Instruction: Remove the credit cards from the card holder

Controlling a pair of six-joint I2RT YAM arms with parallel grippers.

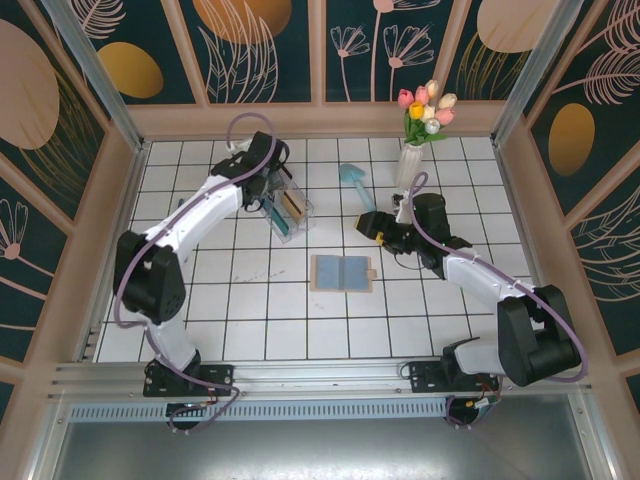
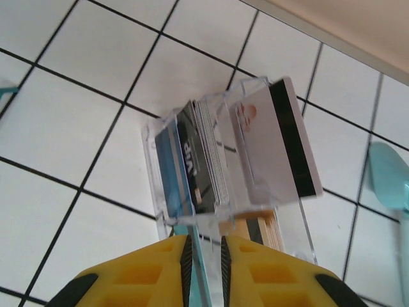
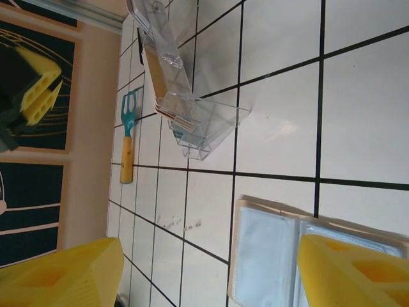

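Note:
The card holder (image 1: 342, 272) lies open and flat mid-table, its blue-grey sleeves (image 3: 268, 256) looking empty. A white card with a black stripe (image 2: 275, 147) and a dark card (image 2: 195, 160) stand in the clear acrylic rack (image 1: 288, 210). My left gripper (image 2: 203, 268) hovers high above the rack's back left end with its jaws almost shut. A thin teal-edged strip (image 2: 197, 262) stands in the rack well below them; nothing is gripped. My right gripper (image 3: 211, 275) hangs wide open, empty, well above the table behind the holder.
A vase of tulips (image 1: 415, 150) stands at the back right, with a teal scoop (image 1: 352, 178) beside it. A teal fork with a wooden handle (image 3: 128, 141) lies to the left of the rack (image 3: 185, 96). More cards (image 2: 255, 230) fill the rack's near slots.

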